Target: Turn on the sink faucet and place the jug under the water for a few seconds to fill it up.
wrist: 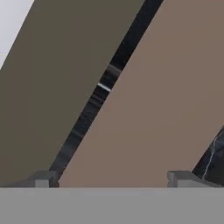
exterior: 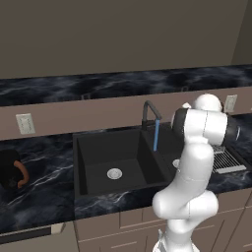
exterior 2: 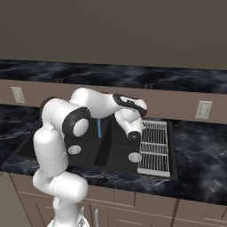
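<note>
Standing wide apart, our gripper (wrist: 113, 177) jaws hold nothing. We judge the tall black jug (exterior: 11, 170) rigid and heavy when filled, so we should take its curved orange handle (exterior: 21, 173).

Dim, flat rendered light; soft shadows; slightly blurry, low-resolution

The black faucet (exterior: 150, 114) runs blue water (exterior: 156, 135) into the black sink (exterior: 114, 162); the black jug (exterior: 11, 170) with its orange handle stands far left of the claw (wrist: 111, 177).
</note>
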